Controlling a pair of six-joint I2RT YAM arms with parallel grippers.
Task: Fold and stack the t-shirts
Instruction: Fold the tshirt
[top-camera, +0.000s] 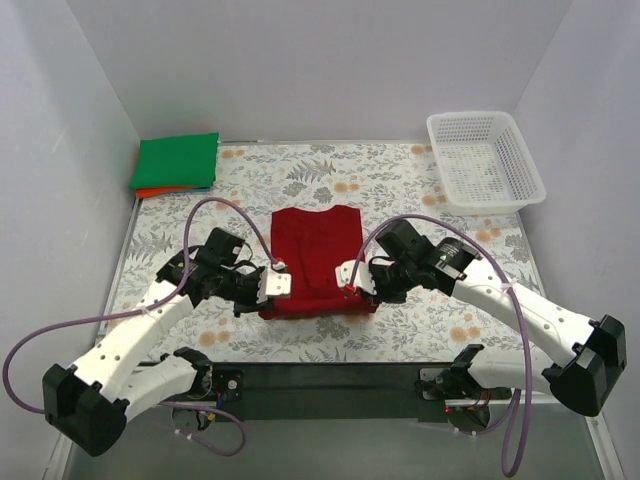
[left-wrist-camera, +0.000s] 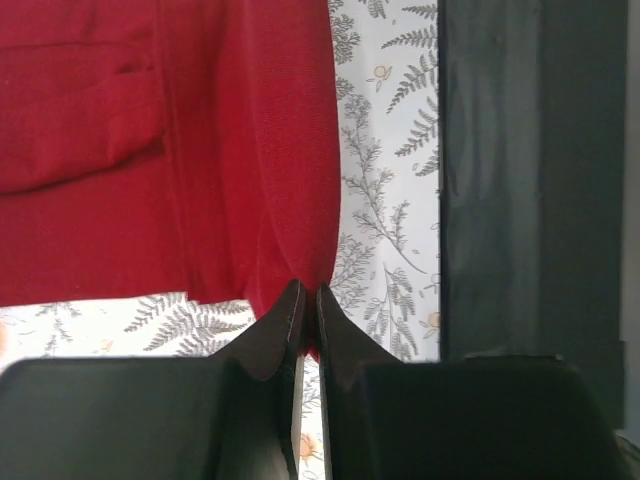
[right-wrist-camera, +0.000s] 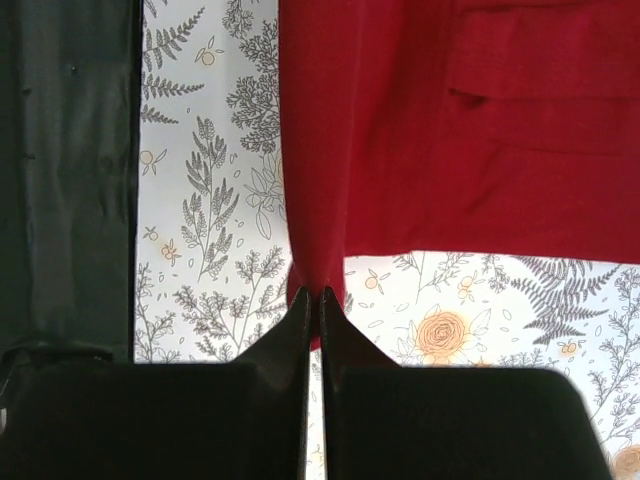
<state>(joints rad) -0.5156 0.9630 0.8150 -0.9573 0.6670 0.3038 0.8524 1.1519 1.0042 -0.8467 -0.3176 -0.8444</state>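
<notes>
Red shirt (top-camera: 316, 250), middle of table (top-camera: 400, 190) toward its near edge: left tool (top-camera: 281, 284) and right tool (top-camera: 346, 275) each pinched shut on a near corner. Best lifted level, both corners carried together to the far hem.

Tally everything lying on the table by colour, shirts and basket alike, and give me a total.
Dark red t-shirt: 1
Green t-shirt: 1
Orange t-shirt: 1 (only its edge shows under the green one)
White basket: 1
Total: 4
</notes>
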